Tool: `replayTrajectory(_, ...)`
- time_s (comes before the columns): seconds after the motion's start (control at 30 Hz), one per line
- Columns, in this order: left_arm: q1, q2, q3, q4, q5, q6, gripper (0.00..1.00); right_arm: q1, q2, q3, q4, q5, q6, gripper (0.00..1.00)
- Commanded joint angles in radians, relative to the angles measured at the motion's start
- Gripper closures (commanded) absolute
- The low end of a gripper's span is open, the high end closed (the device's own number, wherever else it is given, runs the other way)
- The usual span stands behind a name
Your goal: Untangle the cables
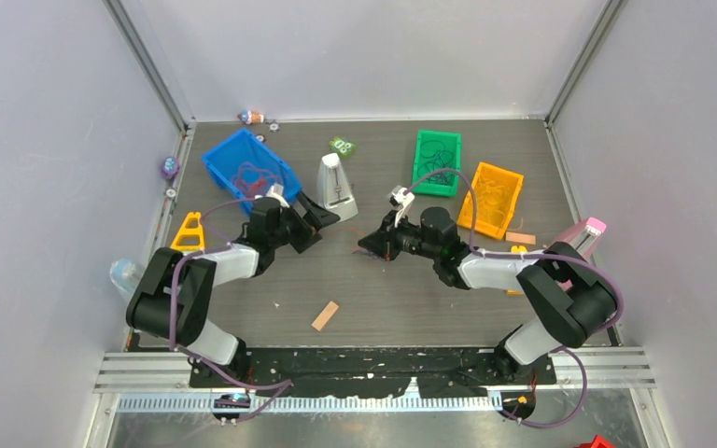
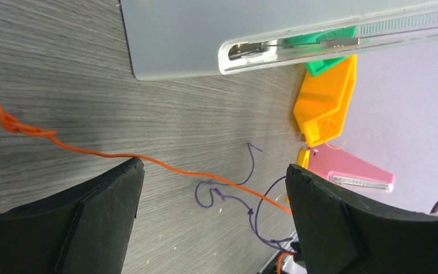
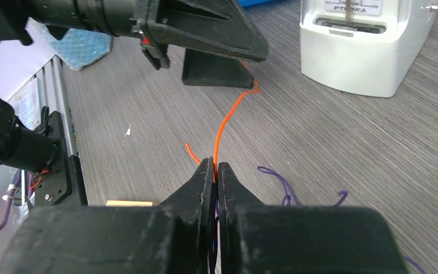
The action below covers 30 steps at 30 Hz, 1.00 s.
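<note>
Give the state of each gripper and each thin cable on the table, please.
left gripper, open, holding nothing.
right gripper, shut on the orange cable and the purple cable.
orange cable, pinched at one end, stretched over the table, with a knot in it.
purple cable, slack, caught in the right gripper with the orange cable.

— How many bins?
— Three: one blue bin, one green bin, one orange bin.
— Loose cables?
— Two show: one orange cable, one thin purple cable.
— Anything else?
— One white metronome. Two blocks: a tan block and a second tan block.
</note>
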Motion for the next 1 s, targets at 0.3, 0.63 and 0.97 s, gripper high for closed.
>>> replayTrajectory(0.3, -0.076, 0.076, -0.054, 0.282, -0.097, -0.205, 0.28, 0.001, -0.043, -0.008, 0.108, -0.065, 0.002, 0.95)
replayTrajectory(0.63, -0.024, 0.068, -0.006, 0.397, -0.040, -0.130, 1.00, 0.000, -0.051, -0.010, 0.066, -0.014, 0.000, 0.19)
replayTrajectory(0.97, 0.024, -0.254, 0.062, -0.006, -0.141, 0.121, 1.00, -0.014, -0.020, 0.020, 0.012, 0.054, 0.018, 0.18)
